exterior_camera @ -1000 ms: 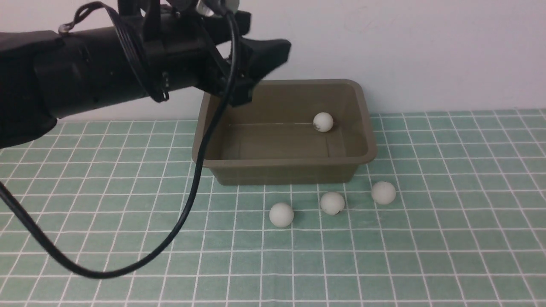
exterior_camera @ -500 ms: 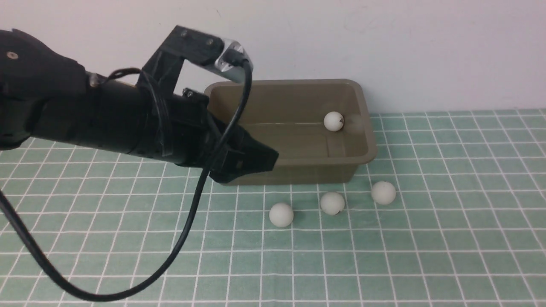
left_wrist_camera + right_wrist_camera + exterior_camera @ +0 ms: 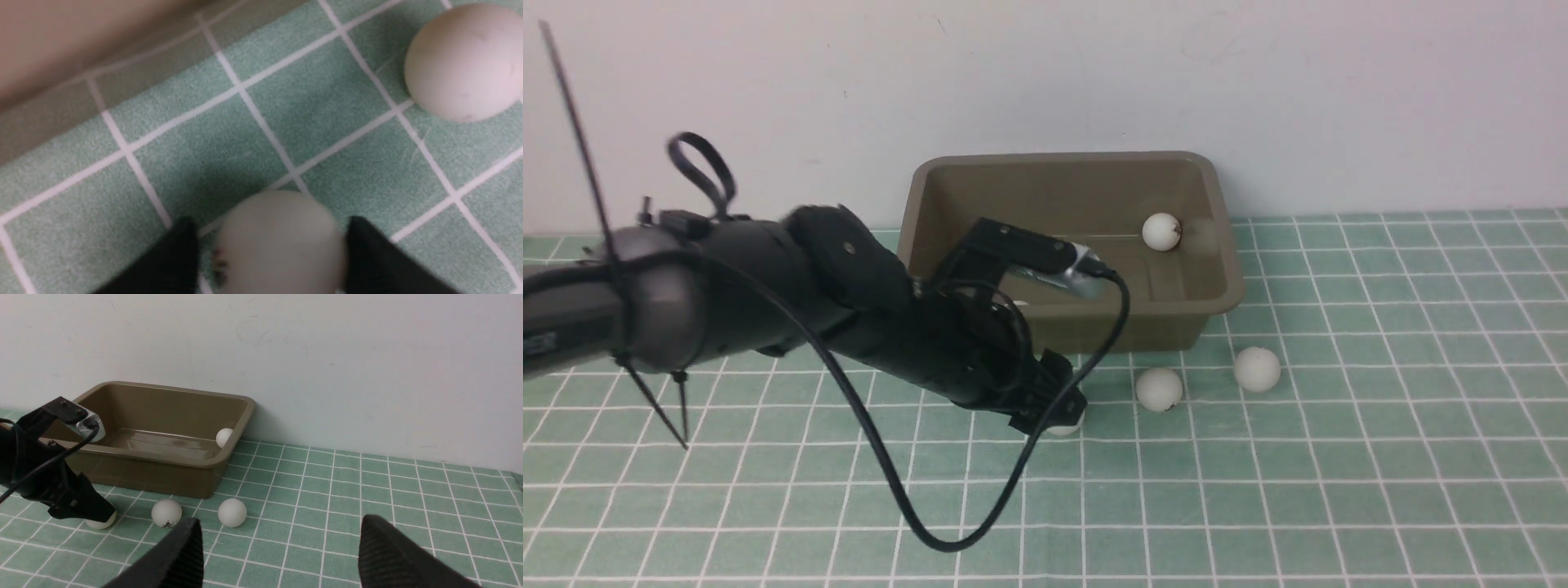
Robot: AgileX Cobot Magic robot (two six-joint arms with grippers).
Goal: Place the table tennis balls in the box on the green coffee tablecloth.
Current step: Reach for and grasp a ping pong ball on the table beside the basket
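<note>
My left end effector (image 3: 273, 245) is down at the cloth, its two dark, blurred fingers on either side of the first ball (image 3: 278, 245), a matte white table tennis ball. A thin strip of cloth shows between one finger and the ball; I cannot tell whether the grip has closed on it. My right end effector (image 3: 281, 547) is released, its fingers well apart with nothing between them.

From the left end effector, my left arm (image 3: 890, 302) reaches back to the left edge of the surface, a black cable (image 3: 956, 545) looping below it. The arm covers part of the box (image 3: 1119, 331), an olive-brown open tub near the far edge of the surface, in front of a pale wall (image 3: 1339, 98).

The first ball is on the near side of the box. Farther toward the right edge of the surface sits the second ball (image 3: 1159, 389), near it and apart. The third ball (image 3: 1257, 369) is farther right again, just past the box's near right corner. All three are on the green gridded cloth (image 3: 1380, 457).

Inside the box, the fourth ball (image 3: 1161, 232) rests toward the far right corner. A small white patch (image 3: 1019, 303) shows by the box's near rim, mostly hidden by my arm.
</note>
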